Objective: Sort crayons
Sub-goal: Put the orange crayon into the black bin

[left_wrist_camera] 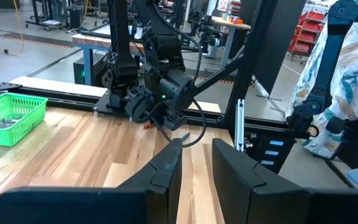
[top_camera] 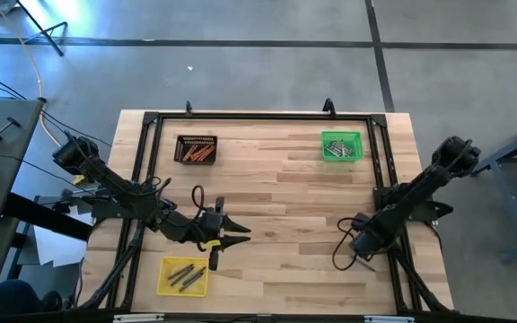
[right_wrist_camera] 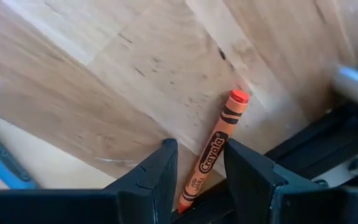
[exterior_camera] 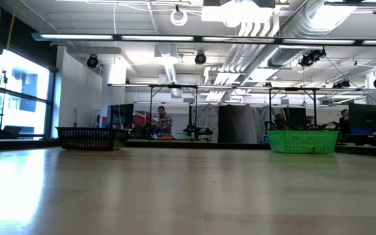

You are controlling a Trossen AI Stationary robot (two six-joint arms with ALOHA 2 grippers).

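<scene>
My right gripper [right_wrist_camera: 194, 171] is low over the table [top_camera: 276, 197] near its right edge, at about four o'clock on the tabletop seen from above, and an orange crayon [right_wrist_camera: 215, 148] lies flat on the wood just ahead. My fingers stand spread, one on each side of the crayon's lower end, not yet pinching it (the far tip points away from me). So I judge the step in hand to be the pickup of this loose stick.

My left gripper [top_camera: 232, 231] waits at about seven o'clock, just above the yellow tray [top_camera: 185, 276] of grey crayons, fingers parted with nothing between them.

Next I should close squarely on the crayon, lift, and carry it to the black tray [top_camera: 196, 149] at eleven o'clock, where the other orange ones lie. The green tray [top_camera: 342, 145] at one o'clock looks to hold grey sticks, so not there.
</scene>
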